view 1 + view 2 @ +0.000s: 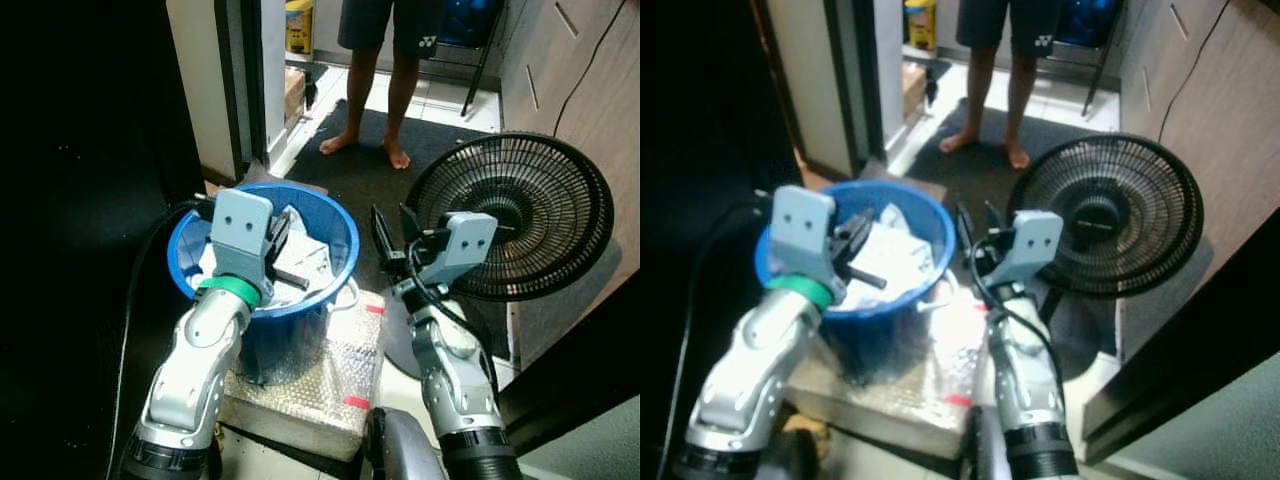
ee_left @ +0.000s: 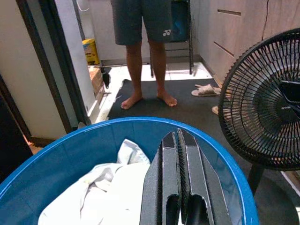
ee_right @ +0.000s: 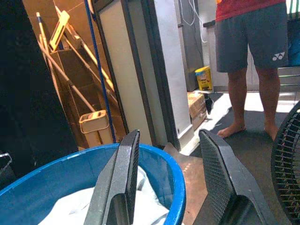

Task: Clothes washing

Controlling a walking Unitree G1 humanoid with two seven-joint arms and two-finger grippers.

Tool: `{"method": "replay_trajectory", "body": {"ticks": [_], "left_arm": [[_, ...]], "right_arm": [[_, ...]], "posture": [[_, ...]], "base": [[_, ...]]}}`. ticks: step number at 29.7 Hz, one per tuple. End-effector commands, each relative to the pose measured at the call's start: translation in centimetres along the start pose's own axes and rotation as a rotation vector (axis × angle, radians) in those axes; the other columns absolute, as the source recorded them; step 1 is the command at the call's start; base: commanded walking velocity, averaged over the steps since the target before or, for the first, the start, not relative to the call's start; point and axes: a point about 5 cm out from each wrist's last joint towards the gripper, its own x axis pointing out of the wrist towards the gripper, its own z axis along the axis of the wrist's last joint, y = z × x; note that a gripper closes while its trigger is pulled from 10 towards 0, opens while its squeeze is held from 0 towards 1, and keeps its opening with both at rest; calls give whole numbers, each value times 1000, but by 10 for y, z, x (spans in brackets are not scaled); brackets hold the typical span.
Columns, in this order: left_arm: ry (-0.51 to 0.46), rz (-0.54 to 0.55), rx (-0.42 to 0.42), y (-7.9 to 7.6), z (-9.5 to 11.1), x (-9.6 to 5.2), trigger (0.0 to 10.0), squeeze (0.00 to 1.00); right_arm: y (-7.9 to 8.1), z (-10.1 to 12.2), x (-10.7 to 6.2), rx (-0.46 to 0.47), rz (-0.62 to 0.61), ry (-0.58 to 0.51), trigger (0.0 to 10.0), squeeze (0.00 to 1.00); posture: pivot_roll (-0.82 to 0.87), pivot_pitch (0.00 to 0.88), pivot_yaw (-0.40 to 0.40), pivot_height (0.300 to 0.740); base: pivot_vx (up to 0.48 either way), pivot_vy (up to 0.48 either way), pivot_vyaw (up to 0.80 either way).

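White clothes (image 1: 305, 258) lie crumpled in the blue bucket (image 1: 340, 232) on a bubble-wrapped block (image 1: 325, 385). They look soft and light; pinching a raised fold should work best. The left gripper (image 1: 280, 250) hangs over them, its 2 fingers pressed together, empty. The right gripper (image 1: 392, 232) waits beside the rim, fingers spread, holding nothing.

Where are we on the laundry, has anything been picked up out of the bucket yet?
Done: white clothes sit in the blue bucket. In hand: nothing gripped. The left gripper hovers over the bucket with fingers shut and empty; the right gripper is open beside the rim, near the black fan. Left: grasp the clothes and wash them. A person stands ahead.
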Motion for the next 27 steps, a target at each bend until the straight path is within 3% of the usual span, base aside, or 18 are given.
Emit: {"method": "replay_trajectory", "body": {"ticks": [1,6,9,11,15,18,21,23,24,27], "left_arm": [[1,-13,6,-2,5,3,10000,0],[36,21,-19,4,6,10,10000,0],[152,82,12,12,-11,10,10000,0],[244,129,17,19,-26,7,10000,0],[263,141,10,21,-29,6,10000,0],[349,212,6,35,-45,-1,10000,0],[349,212,6,35,-45,-1,10000,0],[444,241,1,50,-61,-11,10000,0],[471,232,8,52,-65,-14,10000,369],[484,223,13,52,-67,-15,10000,369]], "right_arm": [[4,3,4,12,10,-4,10000,0],[6,5,10,17,21,5,10000,0],[7,2,10,22,24,23,10000,0],[7,-2,8,24,21,39,10000,0],[7,-3,8,24,20,43,10000,0],[6,-8,5,21,18,65,10000,0],[6,-8,5,21,18,65,10000,0],[4,-14,2,17,13,93,10000,0],[4,-16,1,16,12,101,10000,0],[3,-17,1,15,12,105,10000,0]], "posture": [[60,110,3,486],[64,113,1,486],[64,113,1,486],[64,113,2,486],[64,113,2,486],[65,115,2,486],[65,115,2,486],[70,115,-1,486],[70,115,-2,486],[70,114,-2,486]], "base": [[0,0,0],[0,0,0],[0,0,0],[0,0,0],[0,0,0],[0,0,0],[0,0,0],[0,0,0],[0,0,0],[0,0,0]]}}
